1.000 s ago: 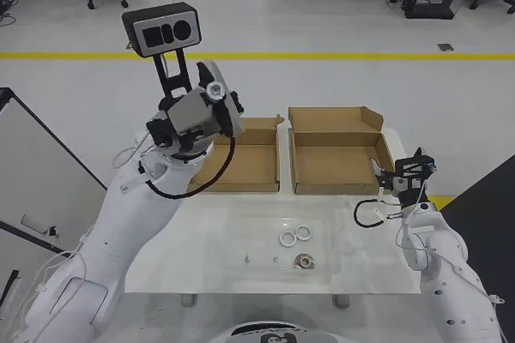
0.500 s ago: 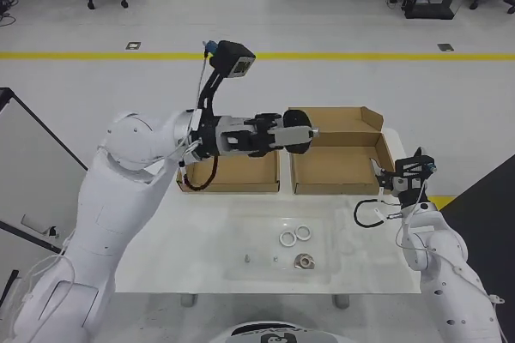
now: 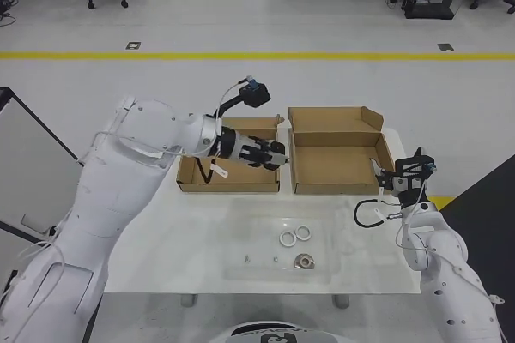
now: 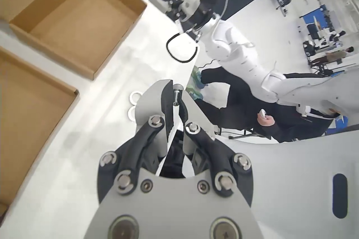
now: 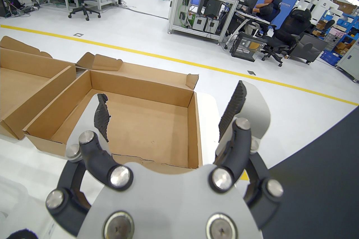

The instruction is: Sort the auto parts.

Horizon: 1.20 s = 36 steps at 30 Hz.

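My left gripper (image 3: 275, 155) hangs over the right-hand edge of the left cardboard box (image 3: 227, 176). In the left wrist view it (image 4: 174, 101) is shut on a small silver screw (image 4: 176, 91), head up between the fingertips. On the table in front lie two white rings (image 3: 287, 237) (image 3: 303, 231), a round metal part (image 3: 305, 261) and two small screws (image 3: 247, 257). My right gripper (image 3: 393, 179) is at the right side of the right cardboard box (image 3: 335, 167). It stands open with nothing in it (image 5: 171, 100).
A clear plastic tray (image 3: 266, 276) holds the loose parts at the table's front middle. Both boxes (image 5: 140, 88) (image 5: 25, 77) are open at the table's back, flaps up. A black cable loop (image 3: 366, 214) hangs off the right arm. Bare white table lies left of the tray.
The left arm has swung down from high up near the camera and out over the boxes, then drawn back to the left box's right edge. The right arm has stayed still.
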### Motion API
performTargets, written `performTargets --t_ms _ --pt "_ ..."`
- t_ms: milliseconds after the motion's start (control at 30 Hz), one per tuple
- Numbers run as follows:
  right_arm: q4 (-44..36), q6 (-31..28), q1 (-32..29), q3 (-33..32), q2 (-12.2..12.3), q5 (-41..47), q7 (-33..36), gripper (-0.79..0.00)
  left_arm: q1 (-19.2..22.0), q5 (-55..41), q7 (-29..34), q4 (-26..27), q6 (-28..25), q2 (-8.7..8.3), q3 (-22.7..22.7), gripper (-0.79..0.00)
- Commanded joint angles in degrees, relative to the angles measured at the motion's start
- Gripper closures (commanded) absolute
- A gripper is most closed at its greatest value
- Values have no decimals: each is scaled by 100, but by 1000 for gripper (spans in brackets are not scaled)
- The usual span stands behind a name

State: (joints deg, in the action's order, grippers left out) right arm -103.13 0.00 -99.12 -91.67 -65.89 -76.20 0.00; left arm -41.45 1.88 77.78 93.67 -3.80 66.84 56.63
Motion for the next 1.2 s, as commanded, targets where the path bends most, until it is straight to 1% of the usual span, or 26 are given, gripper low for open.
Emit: performTargets --t_ms 0,133,200,333,433,567,667,767,967,1067,1167 --pt "0 0 0 0 0 0 0 -785 29 171 138 -106 47 -6 -111 0" --pt "0 0 0 0 0 0 0 -785 239 654 360 -372 16 9 -414 0" --pt "0 0 0 0 0 0 0 -785 380 702 374 -568 -20 51 -592 0" --pt "0 0 0 0 0 0 0 -785 852 1098 440 -1084 -181 186 -1113 0" --pt "0 0 0 0 0 0 0 -785 1195 1274 340 -1583 -306 344 -1540 0" --pt "0 0 0 0 0 0 0 -785 1565 1413 194 -2257 -459 600 -2108 0" --pt "0 0 0 0 0 0 0 -785 1781 1557 74 -2790 -535 800 -2483 0" --pt "0 0 0 0 0 0 0 -785 1947 1642 -125 -3254 -593 996 -2759 0" --pt "0 0 0 0 0 0 0 -785 2153 1854 -454 -3990 -695 1366 -3203 0" --pt "0 0 0 0 0 0 0 -785 2186 1906 -707 -4394 -848 1525 -3335 0" --pt "0 0 0 0 0 0 0 -785 2189 1911 -751 -4427 -884 1541 -3343 0"
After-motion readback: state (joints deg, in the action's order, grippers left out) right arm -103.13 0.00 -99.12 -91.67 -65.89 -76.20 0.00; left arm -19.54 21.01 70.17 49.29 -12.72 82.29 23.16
